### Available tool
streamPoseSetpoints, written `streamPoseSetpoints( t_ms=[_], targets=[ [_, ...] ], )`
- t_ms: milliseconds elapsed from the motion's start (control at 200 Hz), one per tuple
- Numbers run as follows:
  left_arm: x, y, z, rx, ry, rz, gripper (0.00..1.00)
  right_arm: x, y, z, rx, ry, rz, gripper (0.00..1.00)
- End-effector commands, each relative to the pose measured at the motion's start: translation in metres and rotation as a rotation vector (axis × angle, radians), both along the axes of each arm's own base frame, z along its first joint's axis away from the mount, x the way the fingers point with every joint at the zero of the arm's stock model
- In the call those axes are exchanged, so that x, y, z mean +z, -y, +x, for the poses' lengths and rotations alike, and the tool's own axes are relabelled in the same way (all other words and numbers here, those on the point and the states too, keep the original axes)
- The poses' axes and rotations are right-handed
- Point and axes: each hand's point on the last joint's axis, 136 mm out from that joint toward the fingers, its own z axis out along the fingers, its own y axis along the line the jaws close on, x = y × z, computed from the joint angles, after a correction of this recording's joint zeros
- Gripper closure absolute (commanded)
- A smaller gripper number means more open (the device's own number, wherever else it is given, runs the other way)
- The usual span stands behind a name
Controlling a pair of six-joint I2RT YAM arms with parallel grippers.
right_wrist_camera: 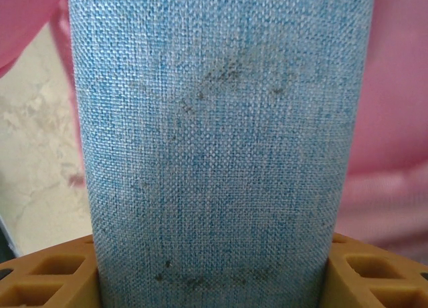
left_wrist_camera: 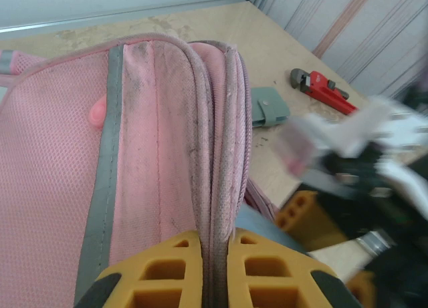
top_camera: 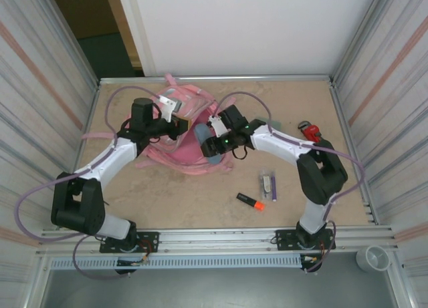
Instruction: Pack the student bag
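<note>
Barely begun: left gripper (left_wrist_camera: 212, 268) pinches the bag (left_wrist_camera: 154, 154) by its rim, right gripper (right_wrist_camera: 214, 274) holds a case (right_wrist_camera: 221, 134) at its mouth; marker (top_camera: 251, 202) and wrench (top_camera: 309, 130) lie unpacked right of it.

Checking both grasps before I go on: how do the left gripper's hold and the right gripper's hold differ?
The left gripper pinches a thin edge of the pink student bag; the right gripper holds a blue fabric case. The left gripper's jaws nearly meet; the right gripper's jaws stand far apart, spanning the case's width. Both are shut on fabric.
</note>
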Motion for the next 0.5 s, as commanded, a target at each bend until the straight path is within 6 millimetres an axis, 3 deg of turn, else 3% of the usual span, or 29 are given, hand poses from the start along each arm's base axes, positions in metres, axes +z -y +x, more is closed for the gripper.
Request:
streamPoseSetpoints(
  t_ms=[0, 190, 406, 491],
  targets=[
    [0.076, 0.007, -0.002, -0.047, 0.140, -0.131, 1.00, 0.013, -0.025, 0.025, -0.046, -0.020, 0.122, 0.57],
    [0.109, 0.003, 0.001, -0.023, 0.117, -0.242, 1.00, 0.007, -0.048, 0.066, -0.215, -0.026, 0.177, 0.56],
    [0.117, 0.002, 0.010, -0.004, 0.077, -0.327, 1.00, 0.006, -0.077, 0.106, -0.413, 0.006, 0.251, 0.54],
    [0.123, 0.002, 0.014, 0.003, 0.074, -0.347, 1.00, 0.004, -0.086, 0.115, -0.505, 0.007, 0.273, 0.48]
  ],
)
